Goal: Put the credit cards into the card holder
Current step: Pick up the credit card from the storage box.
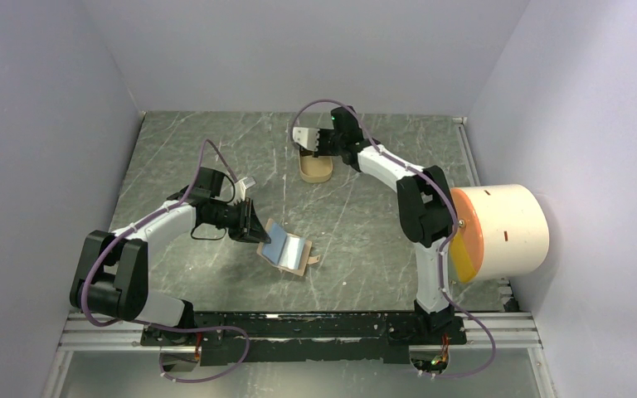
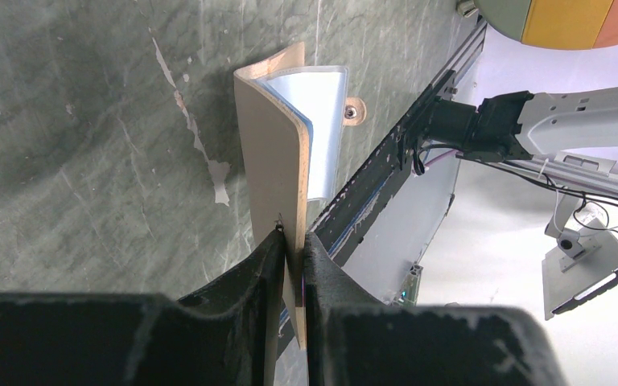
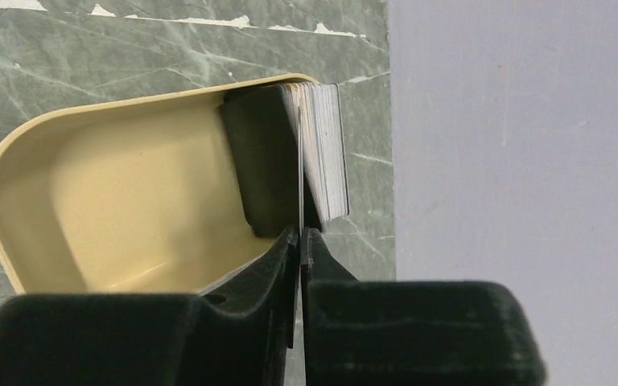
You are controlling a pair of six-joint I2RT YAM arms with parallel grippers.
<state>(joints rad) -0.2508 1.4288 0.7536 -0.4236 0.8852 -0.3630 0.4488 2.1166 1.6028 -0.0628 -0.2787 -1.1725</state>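
Marbled counter (image 1: pixel 365 207): left end effector (image 1: pixel 255 228) clamps the card holder (image 1: pixel 289 250) mid-frame. Right end effector (image 3: pixel 300 235), upper centre, pinches one credit card (image 3: pixel 301 145) by its edge; that thin hold may slip.

The card holder (image 1: pixel 284 249) is matt tan outside, leather-like, with a glossy bluish-silver lining (it catches the light). The table (image 1: pixel 357 232) beneath it looks like smooth dark-green marble, white-veined and scuffed. Beyond the card holder, the tray (image 1: pixel 319 172) is smooth tan plastic; the credit cards (image 3: pixel 334 145) there show smooth white edges.
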